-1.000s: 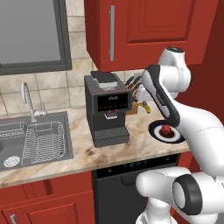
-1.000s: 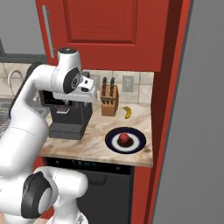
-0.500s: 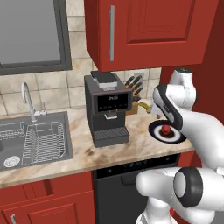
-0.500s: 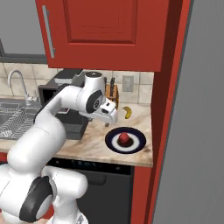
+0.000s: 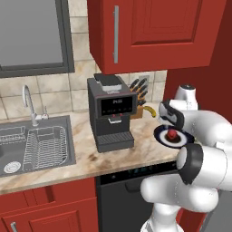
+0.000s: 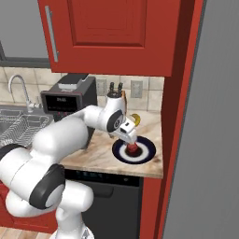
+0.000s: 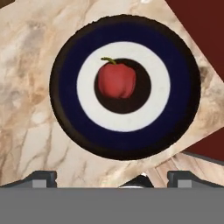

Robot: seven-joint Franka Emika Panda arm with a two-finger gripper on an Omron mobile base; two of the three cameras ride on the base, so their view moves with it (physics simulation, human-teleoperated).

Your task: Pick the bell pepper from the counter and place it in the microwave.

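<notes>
Approach stage only. The bell pepper [image 7: 116, 80] sits untouched at the centre of a dark-and-white ringed plate [image 7: 70, 127] on the bench [image 7: 26, 87], near its right end. Our gripper [image 6: 132, 144] hovers above the plate's rim, fingers [image 7: 41, 178] spread wide, holding nothing. Grasp, lift, carry and microwave placement all remain.

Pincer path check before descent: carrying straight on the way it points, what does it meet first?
Probably the dark blue rim of the dark blue and white ringed plate. The open pincer points down at it, though depth is unclear.
</notes>
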